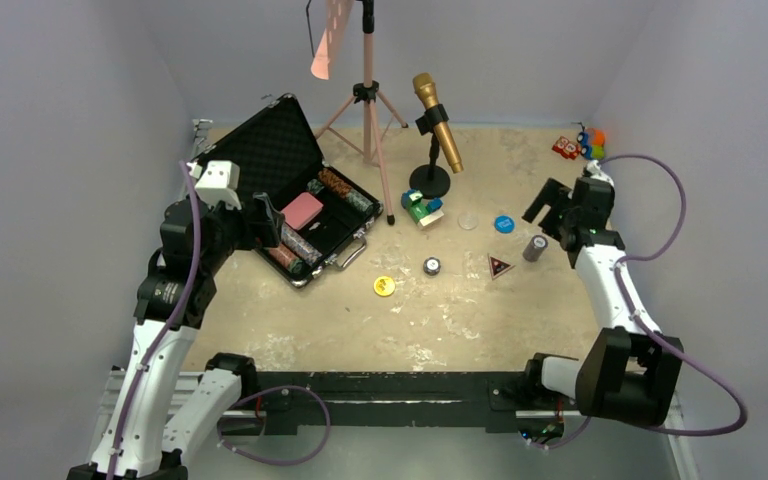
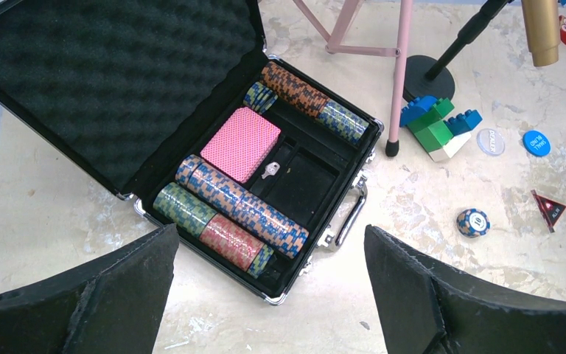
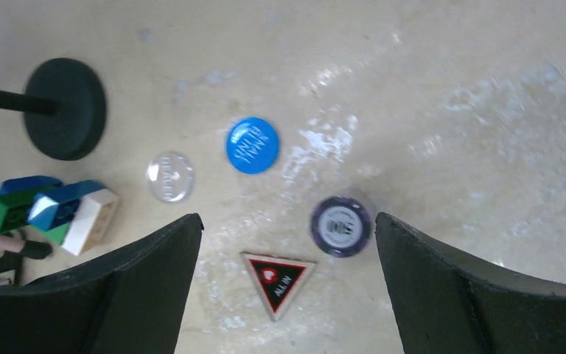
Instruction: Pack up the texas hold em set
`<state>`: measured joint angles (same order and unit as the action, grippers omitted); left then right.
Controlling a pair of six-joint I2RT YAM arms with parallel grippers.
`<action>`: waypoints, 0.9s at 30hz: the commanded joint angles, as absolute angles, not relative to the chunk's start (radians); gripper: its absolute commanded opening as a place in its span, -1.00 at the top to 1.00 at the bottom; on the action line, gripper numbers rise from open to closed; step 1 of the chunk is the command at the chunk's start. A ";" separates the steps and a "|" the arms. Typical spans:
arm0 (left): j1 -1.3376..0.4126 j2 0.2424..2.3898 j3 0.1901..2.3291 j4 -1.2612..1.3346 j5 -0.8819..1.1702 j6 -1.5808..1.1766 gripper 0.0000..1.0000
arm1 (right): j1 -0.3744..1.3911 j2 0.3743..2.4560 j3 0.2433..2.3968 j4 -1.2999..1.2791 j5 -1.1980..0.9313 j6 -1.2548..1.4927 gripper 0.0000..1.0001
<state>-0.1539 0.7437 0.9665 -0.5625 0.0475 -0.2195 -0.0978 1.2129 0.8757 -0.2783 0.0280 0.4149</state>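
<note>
Briefcase [image 2: 191,133] open, chips [image 2: 239,210] inside

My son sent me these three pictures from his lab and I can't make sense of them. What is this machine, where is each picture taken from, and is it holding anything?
It is two robot arms bolted at a table's near edge. One picture looks down from above; the other two come from a camera on each wrist, the dark wedges being that arm's own fingers.

The left pincer hangs open over an open black briefcase holding rows of chips and a pink card deck. The right pincer is open above a purple chip stack, a triangular button and a blue button. Neither holds anything. A yellow button, toy blocks and a gold microphone also stand there.
</note>
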 commanded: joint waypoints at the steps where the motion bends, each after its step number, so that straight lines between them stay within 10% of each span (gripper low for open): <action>1: -0.158 0.732 0.956 -0.535 0.042 -0.206 -0.99 | -0.183 1.222 0.827 -0.309 -0.095 0.419 -0.84; 27: -0.158 0.726 0.954 -0.534 0.041 -0.206 -0.99 | -0.189 1.313 0.740 -0.210 0.058 0.442 -0.37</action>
